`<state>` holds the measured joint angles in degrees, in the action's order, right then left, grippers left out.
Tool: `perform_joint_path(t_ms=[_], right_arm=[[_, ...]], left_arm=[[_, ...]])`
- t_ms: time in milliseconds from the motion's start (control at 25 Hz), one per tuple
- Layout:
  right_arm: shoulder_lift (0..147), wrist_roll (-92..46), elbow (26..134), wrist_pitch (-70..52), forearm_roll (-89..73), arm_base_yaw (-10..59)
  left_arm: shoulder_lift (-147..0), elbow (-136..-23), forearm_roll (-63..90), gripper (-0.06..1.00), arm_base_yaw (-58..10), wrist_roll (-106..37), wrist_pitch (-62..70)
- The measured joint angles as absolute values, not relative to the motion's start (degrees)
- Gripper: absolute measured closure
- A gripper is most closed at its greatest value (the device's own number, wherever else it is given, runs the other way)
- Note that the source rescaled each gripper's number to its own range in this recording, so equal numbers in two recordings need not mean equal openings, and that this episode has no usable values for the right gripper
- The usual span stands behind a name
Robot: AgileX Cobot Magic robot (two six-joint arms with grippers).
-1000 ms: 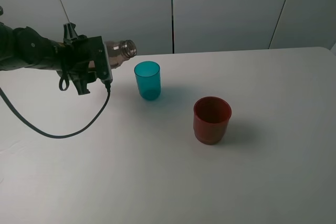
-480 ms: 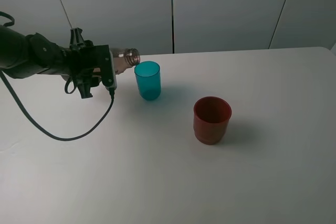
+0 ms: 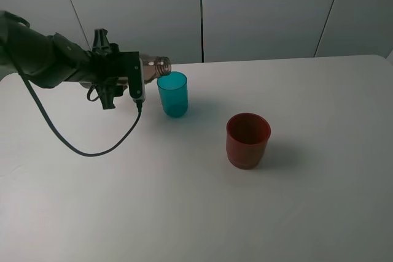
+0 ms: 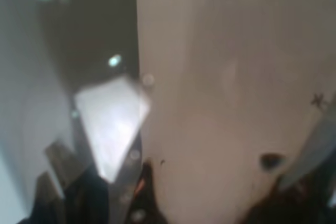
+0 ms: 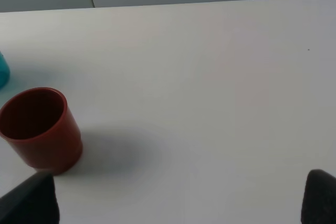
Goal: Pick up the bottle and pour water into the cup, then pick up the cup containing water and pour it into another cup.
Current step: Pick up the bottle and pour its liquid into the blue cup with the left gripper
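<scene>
Now, white counter (image 3: 319,213): bears both cups, standing apart.
Left tool (image 3: 130,77): we clamp the smoky clear plastic bottle (image 3: 155,65), tipped near level for pouring.
Right tool (image 5: 173,203): wide, empty, seemingly idle.
Squat red-brown plastic cup (image 3: 248,139): upright, apparently for the second pour.
Slim teal translucent tumbler (image 3: 172,93): just under the bottle's mouth, to catch water.

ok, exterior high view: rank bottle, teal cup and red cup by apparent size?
1. red cup: largest, though it is also nearest the camera.
2. teal cup: looks slimmer and shorter.
3. bottle: only the neck and shoulder show. The rest is hidden behind the left gripper, so this rank covers the visible part only.
</scene>
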<state>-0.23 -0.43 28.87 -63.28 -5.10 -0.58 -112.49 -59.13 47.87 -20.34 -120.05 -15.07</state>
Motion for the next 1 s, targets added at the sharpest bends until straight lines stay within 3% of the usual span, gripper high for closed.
perform_joint_path(t_ms=[1000], right_arm=[[-0.23, -0.43, 28.87, -63.28, -5.1, -0.58]], left_arm=[[-113.06, -59.44, 43.98, 0.94, -20.47, -121.03, -16.59]])
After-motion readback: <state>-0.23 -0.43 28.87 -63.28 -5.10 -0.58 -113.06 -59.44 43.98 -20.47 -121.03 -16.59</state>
